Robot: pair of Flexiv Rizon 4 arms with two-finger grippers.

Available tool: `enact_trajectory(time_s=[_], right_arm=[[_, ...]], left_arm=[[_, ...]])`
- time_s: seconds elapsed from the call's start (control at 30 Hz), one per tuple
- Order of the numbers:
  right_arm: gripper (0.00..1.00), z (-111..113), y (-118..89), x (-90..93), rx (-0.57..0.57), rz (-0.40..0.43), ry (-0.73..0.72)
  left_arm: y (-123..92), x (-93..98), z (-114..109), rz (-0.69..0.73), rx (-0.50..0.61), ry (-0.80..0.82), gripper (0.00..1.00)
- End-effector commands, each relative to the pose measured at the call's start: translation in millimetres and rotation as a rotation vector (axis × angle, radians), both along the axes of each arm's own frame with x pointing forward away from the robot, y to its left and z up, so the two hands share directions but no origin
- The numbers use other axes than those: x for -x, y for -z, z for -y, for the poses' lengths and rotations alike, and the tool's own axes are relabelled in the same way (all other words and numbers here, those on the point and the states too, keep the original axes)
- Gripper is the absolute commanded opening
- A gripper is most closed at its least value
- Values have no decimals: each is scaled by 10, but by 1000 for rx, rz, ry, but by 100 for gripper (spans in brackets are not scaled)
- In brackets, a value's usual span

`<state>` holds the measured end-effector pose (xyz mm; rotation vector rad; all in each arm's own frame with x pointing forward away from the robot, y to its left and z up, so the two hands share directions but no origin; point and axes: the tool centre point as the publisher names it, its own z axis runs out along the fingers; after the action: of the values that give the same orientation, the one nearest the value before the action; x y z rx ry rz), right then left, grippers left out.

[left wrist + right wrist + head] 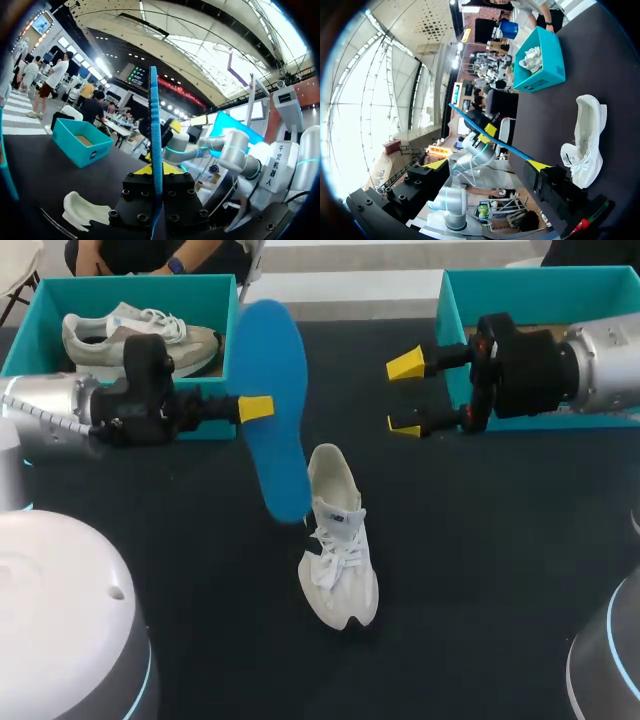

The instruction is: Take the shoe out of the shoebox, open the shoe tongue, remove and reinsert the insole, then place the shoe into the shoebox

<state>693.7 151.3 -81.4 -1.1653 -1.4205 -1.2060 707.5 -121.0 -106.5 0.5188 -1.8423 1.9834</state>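
colours: insole (272, 400) solid bright blue, no pattern. shoe (338, 540) all white, laces included. tabletop (480, 570) plain black. left shoebox (20, 340) and right shoebox (452, 310) both teal, right one brown inside. second shoe (130, 335) in the left shoebox is grey/beige with white laces. left gripper (258, 406) and right gripper (405, 396): black bodies, yellow tips; arms silver.

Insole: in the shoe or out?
Out. The left claw is shut on the blue insole, holding it outside the white shoe.
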Motion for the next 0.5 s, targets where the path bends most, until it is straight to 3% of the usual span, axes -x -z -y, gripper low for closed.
enact_trajectory(time_s=[0.03, 0.3, 0.5], right_arm=[[100, -15, 2, 2, 3, -1, 1], [100, -15, 2, 2, 3, -1, 1], [100, -15, 2, 2, 3, -1, 1]], left_arm=[[-2, -4, 36, -795, -53, -7, 0], [8, 32, 51, -921, -56, 33, 0], [81, 7, 75, -1143, -7, 67, 0]])
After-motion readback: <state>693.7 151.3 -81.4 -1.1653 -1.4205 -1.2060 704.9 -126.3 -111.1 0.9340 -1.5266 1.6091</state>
